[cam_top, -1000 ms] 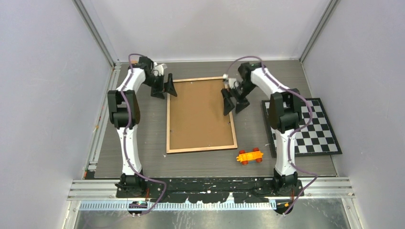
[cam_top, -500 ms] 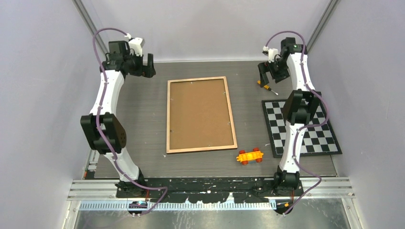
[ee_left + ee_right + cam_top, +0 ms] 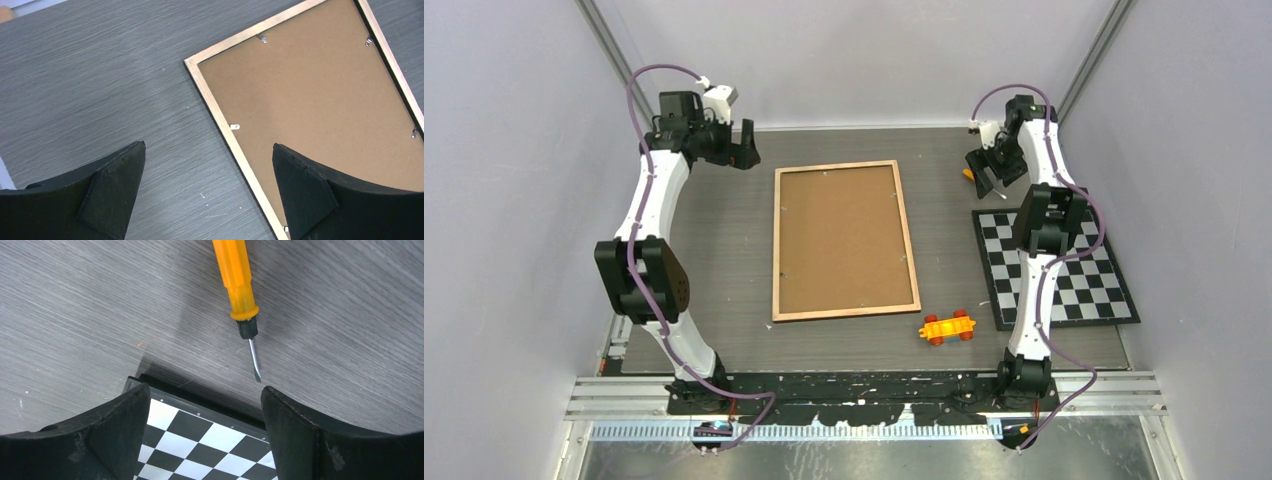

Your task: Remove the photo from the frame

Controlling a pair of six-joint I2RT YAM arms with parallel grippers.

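Observation:
The frame [image 3: 844,240] lies face down in the middle of the table, its brown back board and light wooden rim up. It also shows in the left wrist view [image 3: 320,100], with small metal clips [image 3: 234,126] along its inner edge. The photo is hidden under the board. My left gripper [image 3: 742,148] is open and empty, held above the table left of the frame's far left corner [image 3: 208,145]. My right gripper [image 3: 984,170] is open and empty at the far right [image 3: 205,387], just beyond the checkerboard mat's far corner and next to an orange screwdriver [image 3: 235,275].
A black-edged checkerboard mat [image 3: 1064,270] lies at the right, also in the right wrist view [image 3: 205,440]. The orange-handled screwdriver [image 3: 967,174] lies just beyond it. An orange toy car [image 3: 947,327] stands near the frame's near right corner. Grey walls enclose the table.
Both grippers have left the frame's far sides and swung outward to the far corners, the left one also up. The right one has since dropped toward the screwdriver. The frame has not moved.

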